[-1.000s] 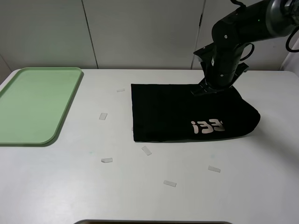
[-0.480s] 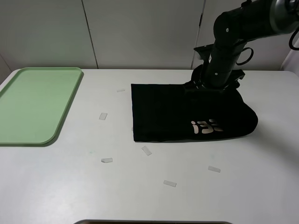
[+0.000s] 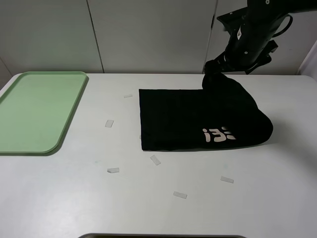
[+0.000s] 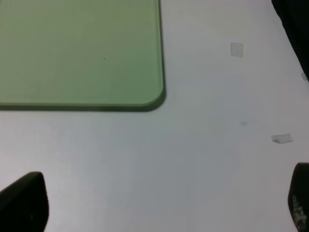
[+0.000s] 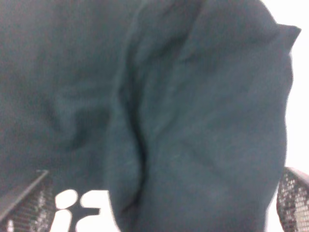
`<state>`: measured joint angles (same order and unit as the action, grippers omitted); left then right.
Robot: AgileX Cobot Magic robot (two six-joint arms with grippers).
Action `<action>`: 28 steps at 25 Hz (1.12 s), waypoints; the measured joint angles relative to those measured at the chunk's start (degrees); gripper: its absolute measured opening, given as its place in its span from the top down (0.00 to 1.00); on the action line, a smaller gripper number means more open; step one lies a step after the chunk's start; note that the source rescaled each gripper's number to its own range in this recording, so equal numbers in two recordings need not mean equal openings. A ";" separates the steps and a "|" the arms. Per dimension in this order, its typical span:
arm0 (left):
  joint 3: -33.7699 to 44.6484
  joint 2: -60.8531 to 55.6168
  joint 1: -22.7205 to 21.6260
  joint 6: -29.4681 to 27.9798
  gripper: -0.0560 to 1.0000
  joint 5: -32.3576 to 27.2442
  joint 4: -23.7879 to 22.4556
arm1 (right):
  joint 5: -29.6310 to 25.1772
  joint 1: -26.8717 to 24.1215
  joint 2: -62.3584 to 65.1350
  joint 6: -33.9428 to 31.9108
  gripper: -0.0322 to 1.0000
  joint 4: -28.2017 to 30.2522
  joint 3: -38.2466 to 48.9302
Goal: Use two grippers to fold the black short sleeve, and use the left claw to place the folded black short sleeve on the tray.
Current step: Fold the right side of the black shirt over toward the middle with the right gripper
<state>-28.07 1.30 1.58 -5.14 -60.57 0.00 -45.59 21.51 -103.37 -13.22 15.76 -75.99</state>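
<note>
Tape scraps (image 3: 155,159) on white table (image 3: 59,198)

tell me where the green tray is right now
In the high view the green tray lies flat on the table's left side, apart from the black shirt to its right, with small pale scraps between them.

Looks like a lab test cell: black shirt on a white table (image 3: 74,198) beneath my right gripper (image 3: 216,67), plain wall panels (image 3: 148,34) just behind it.

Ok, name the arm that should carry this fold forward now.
Right. The right gripper is at the black short sleeve's lifted far edge; the left gripper hangs open over the table beside the tray, away from the cloth.
</note>
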 joint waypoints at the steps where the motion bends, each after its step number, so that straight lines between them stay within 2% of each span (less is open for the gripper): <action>1: 0.00 0.00 0.00 0.00 0.00 0.00 0.00 | 1.75 -0.31 -0.53 -1.18 0.00 3.62 0.00; 3: 0.00 0.00 0.00 0.00 0.00 0.00 0.00 | 4.26 -1.50 -1.74 -2.44 0.00 6.20 0.00; 7: 0.00 0.00 0.00 0.00 0.00 0.00 0.00 | 7.88 -6.02 -6.37 -3.10 0.00 7.70 0.00; 12: 0.00 0.00 0.00 0.00 0.00 0.00 0.00 | 11.93 -10.73 -11.68 -3.22 0.00 7.62 0.00; 16: 0.00 0.00 0.00 0.00 0.00 -0.06 0.00 | 13.34 -12.34 -14.39 -3.16 0.00 6.37 0.00; 19: 0.00 0.00 0.00 0.00 0.00 -0.06 0.00 | 13.56 -12.28 -16.31 -1.67 0.00 3.45 0.00; 25: 0.00 0.00 0.00 0.00 0.00 -0.06 0.00 | 13.26 -11.51 -18.27 6.06 0.00 -5.64 0.15; 28: 0.00 0.00 0.00 0.00 0.00 -0.06 0.00 | 13.16 -11.23 -18.34 7.15 0.00 -6.97 0.26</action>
<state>-28.07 1.30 1.58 -5.14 -60.62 0.00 -32.43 10.28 -121.70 -6.06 8.79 -75.73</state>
